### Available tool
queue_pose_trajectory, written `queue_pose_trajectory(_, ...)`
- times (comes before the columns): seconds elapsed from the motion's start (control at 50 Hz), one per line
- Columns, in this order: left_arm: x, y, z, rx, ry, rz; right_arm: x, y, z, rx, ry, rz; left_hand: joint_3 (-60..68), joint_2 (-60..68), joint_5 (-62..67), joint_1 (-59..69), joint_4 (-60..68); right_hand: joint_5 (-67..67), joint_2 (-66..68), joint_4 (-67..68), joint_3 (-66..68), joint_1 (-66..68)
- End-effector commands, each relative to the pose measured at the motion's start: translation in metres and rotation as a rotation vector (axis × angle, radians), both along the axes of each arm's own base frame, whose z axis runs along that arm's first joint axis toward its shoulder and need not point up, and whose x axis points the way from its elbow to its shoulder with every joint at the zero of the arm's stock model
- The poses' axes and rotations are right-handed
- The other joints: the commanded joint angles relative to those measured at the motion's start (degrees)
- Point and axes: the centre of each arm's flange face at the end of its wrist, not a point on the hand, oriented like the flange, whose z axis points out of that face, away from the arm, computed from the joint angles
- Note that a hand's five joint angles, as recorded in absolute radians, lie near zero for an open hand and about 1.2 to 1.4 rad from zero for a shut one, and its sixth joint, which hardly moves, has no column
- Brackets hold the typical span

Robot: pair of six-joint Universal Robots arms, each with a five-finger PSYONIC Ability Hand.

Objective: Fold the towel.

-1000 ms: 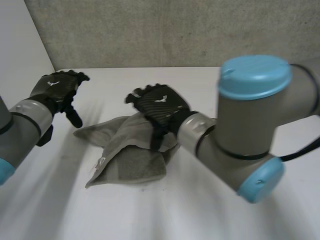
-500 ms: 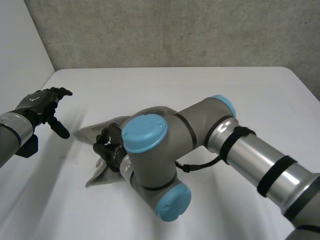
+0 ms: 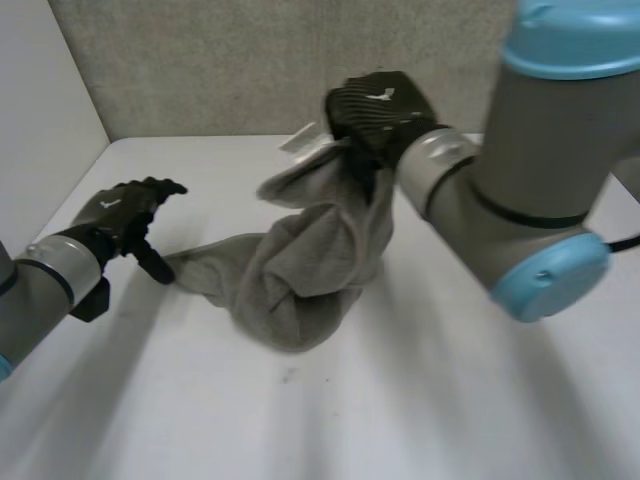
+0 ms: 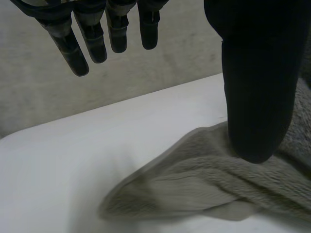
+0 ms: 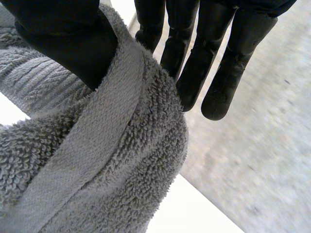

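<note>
Grey towel [image 3: 310, 270] — edge pinched aloft.

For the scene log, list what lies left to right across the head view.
In order: left hand → towel → right arm. The right hand, pinching the towel's raised edge, overlaps the towel, so it is left out.

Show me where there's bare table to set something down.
Bare: the table in front of the towel, and its far corner beyond the left hand. Crowded: the middle, where the right hand holds the towel up.
</note>
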Motion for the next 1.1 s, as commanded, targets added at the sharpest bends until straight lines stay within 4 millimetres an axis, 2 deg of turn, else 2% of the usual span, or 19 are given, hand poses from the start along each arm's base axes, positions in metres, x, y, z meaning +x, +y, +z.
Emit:
queue_pose_trajectory(0.02,-0.031,0.013,-0.015,0.017,0.003,-0.128,-0.052,-0.029,-0.010,0.079,-0.075,-0.118,2.0,2.1,2.0,2.0,2.0,11.4,10.8,10.4,10.7,0.9)
queue_pose_trajectory(0.06,-0.037,0.016,-0.018,0.021,-0.001,-0.150,-0.061,-0.032,-0.012,0.097,-0.088,-0.130,2.2,2.2,2.1,2.2,2.2,11.4,10.8,10.4,10.7,0.9)
queue_pose_trajectory(0.16,-0.051,0.014,-0.031,0.036,-0.008,-0.185,-0.086,-0.043,-0.039,0.178,-0.098,-0.160,2.7,2.7,2.6,2.7,2.7,11.4,10.8,10.4,10.7,0.9)
queue_pose_trajectory(0.18,-0.055,0.011,-0.032,0.033,-0.009,-0.191,-0.086,-0.043,-0.039,0.178,-0.098,-0.160,3.5,3.6,3.5,3.5,3.6,11.4,10.8,10.4,10.7,0.9)
queue_pose_trajectory(0.22,-0.061,0.000,-0.036,0.025,-0.009,-0.193,-0.101,-0.049,-0.046,0.195,-0.101,-0.191,5.7,5.7,5.6,5.7,5.7,11.4,10.8,10.4,10.7,0.9)
queue_pose_trajectory(0.28,-0.063,-0.007,-0.038,0.021,-0.010,-0.193,-0.109,-0.050,-0.046,0.198,-0.102,-0.199,6.5,6.6,6.5,6.5,6.6,11.4,10.8,10.4,10.7,0.9)
queue_pose_trajectory(0.38,-0.069,-0.024,-0.054,0.071,-0.047,-0.202,-0.134,-0.057,-0.053,0.231,-0.102,-0.212,8.2,8.3,8.2,8.2,8.3,11.4,10.8,10.4,10.7,0.9)
queue_pose_trajectory(0.62,-0.069,-0.032,-0.079,0.116,-0.195,-0.221,-0.135,-0.058,-0.054,0.234,-0.095,-0.190,15.5,15.5,15.4,15.5,15.5,11.4,10.8,10.4,10.7,0.9)
queue_pose_trajectory(0.66,-0.071,-0.033,-0.080,0.113,-0.202,-0.213,-0.134,-0.058,-0.055,0.236,-0.093,-0.187,21.2,21.2,21.1,21.2,21.2,11.4,10.8,10.4,10.7,0.9)
queue_pose_trajectory(0.7,-0.073,-0.034,-0.078,0.100,-0.208,-0.202,-0.133,-0.058,-0.056,0.236,-0.089,-0.184,39.9,40.0,39.9,39.9,40.0,11.4,10.8,10.4,10.7,0.9)
queue_pose_trajectory(0.72,-0.073,-0.034,-0.078,0.100,-0.208,-0.202,-0.133,-0.058,-0.056,0.236,-0.089,-0.184,40.0,40.1,40.0,40.0,40.1,11.4,10.8,10.4,10.7,0.9)
queue_pose_trajectory(0.76,-0.074,-0.035,-0.075,0.089,-0.208,-0.201,-0.133,-0.058,-0.055,0.223,-0.077,-0.180,54.6,54.7,54.6,54.6,54.6,11.4,10.8,10.4,10.7,0.9)
queue_pose_trajectory(0.82,-0.074,-0.034,-0.074,0.089,-0.209,-0.203,-0.133,-0.059,-0.053,0.212,-0.070,-0.180,61.0,61.1,61.0,61.0,61.1,11.4,10.8,10.4,10.7,0.9)
queue_pose_trajectory(0.84,-0.076,-0.032,-0.073,0.090,-0.214,-0.211,-0.133,-0.060,-0.050,0.200,-0.063,-0.181,67.8,67.9,67.8,67.8,67.9,11.4,10.8,10.4,10.7,0.9)
queue_pose_trajectory(0.94,-0.076,-0.022,-0.057,0.083,-0.240,-0.230,-0.135,-0.061,-0.041,0.175,-0.010,-0.182,67.9,68.0,67.9,67.9,68.0,11.4,10.8,10.4,10.7,0.9)
queue_pose_trajectory(1.02,-0.070,-0.006,-0.027,0.080,-0.263,-0.240,-0.136,-0.053,-0.037,0.198,0.139,-0.161,67.9,68.0,67.9,67.9,68.0,11.4,10.8,10.4,10.7,0.9)
queue_pose_trajectory(1.04,-0.068,0.000,-0.017,0.081,-0.270,-0.243,-0.136,-0.053,-0.037,0.198,0.139,-0.161,67.9,68.0,67.9,67.9,68.0,11.4,10.8,10.4,10.7,0.9)
queue_pose_trajectory(1.08,-0.065,0.005,-0.007,0.079,-0.278,-0.245,-0.136,-0.044,-0.046,0.246,0.295,-0.117,67.9,68.0,67.9,67.9,68.0,11.4,10.8,10.4,10.7,0.9)
queue_pose_trajectory(1.1,-0.065,0.005,-0.007,0.079,-0.278,-0.245,-0.136,-0.044,-0.046,0.247,0.296,-0.117,67.9,68.0,67.9,67.9,68.0,11.4,10.8,10.4,10.7,0.9)
